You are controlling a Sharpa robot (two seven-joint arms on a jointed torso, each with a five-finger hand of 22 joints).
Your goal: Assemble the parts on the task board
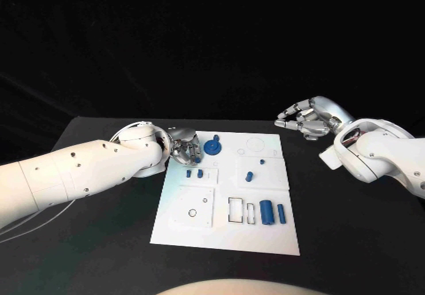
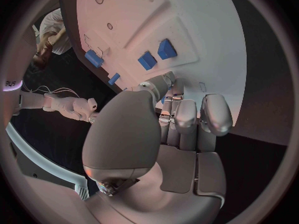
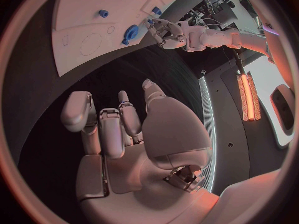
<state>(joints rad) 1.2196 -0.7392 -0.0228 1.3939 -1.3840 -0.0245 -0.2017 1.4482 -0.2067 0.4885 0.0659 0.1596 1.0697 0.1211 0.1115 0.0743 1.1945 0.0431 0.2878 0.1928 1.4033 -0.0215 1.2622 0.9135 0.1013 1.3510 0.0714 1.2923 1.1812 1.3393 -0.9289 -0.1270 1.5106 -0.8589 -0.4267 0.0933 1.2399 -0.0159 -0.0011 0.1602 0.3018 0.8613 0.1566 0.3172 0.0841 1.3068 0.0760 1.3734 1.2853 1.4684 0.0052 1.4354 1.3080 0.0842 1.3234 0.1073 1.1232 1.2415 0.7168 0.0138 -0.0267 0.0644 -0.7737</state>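
- 2 hands at the white task board (image 1: pixel 226 236) on the black worktop (image 1: pixel 354 246); the left hand (image 1: pixel 184 152) sits at the board's far-left edge, just beside the round blue part (image 1: pixel 214 146), its fingers at the small blue peg.
- Right hand (image 1: pixel 306 120) hovers off the board, fingers curled on nothing; next move likely needs a firm grasp on that part.
- Whether the left fingers (image 2: pixel 187 119) already touch it is unclear; its grip cannot be told.

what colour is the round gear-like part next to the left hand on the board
Blue. The round part sits on the white task board; it shows best in the head view.
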